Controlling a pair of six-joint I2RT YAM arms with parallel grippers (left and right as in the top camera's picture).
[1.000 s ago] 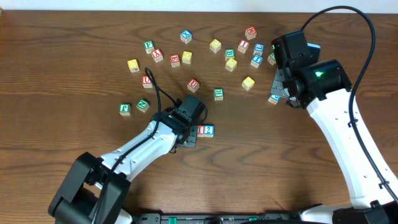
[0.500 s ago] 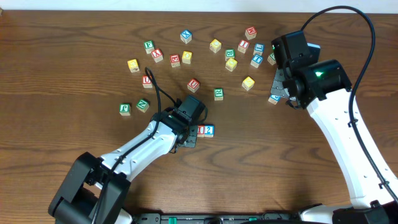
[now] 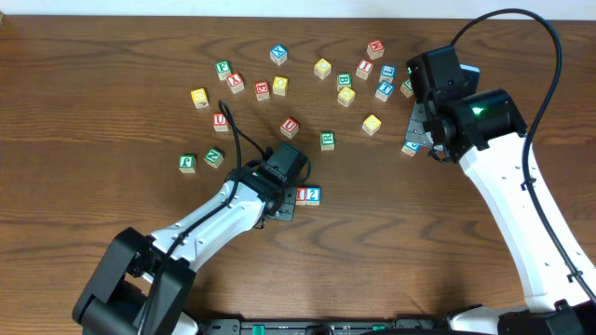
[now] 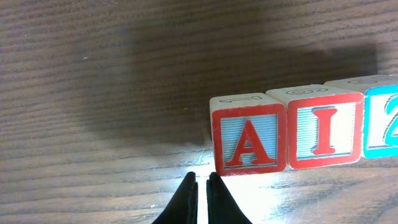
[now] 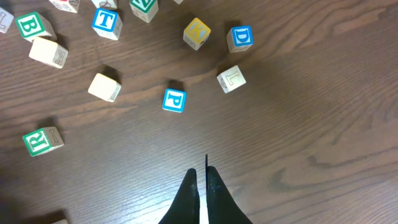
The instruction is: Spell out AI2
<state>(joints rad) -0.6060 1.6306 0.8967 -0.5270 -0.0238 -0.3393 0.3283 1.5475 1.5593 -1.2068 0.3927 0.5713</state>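
Three blocks stand touching in a row in the left wrist view: a red A block (image 4: 249, 140), a red I block (image 4: 324, 132) and a blue 2 block (image 4: 384, 125). In the overhead view the I block (image 3: 301, 194) and 2 block (image 3: 314, 194) show beside the left arm. My left gripper (image 4: 201, 181) is shut and empty, just in front of the A block's left corner. My right gripper (image 5: 200, 172) is shut and empty, above bare table (image 5: 298, 143) away from the row.
Several loose letter blocks lie scattered across the back of the table, among them a green one (image 3: 327, 140), a yellow one (image 3: 372, 124) and a blue P block (image 5: 174, 100). The right arm (image 3: 466, 116) hangs over the right side.
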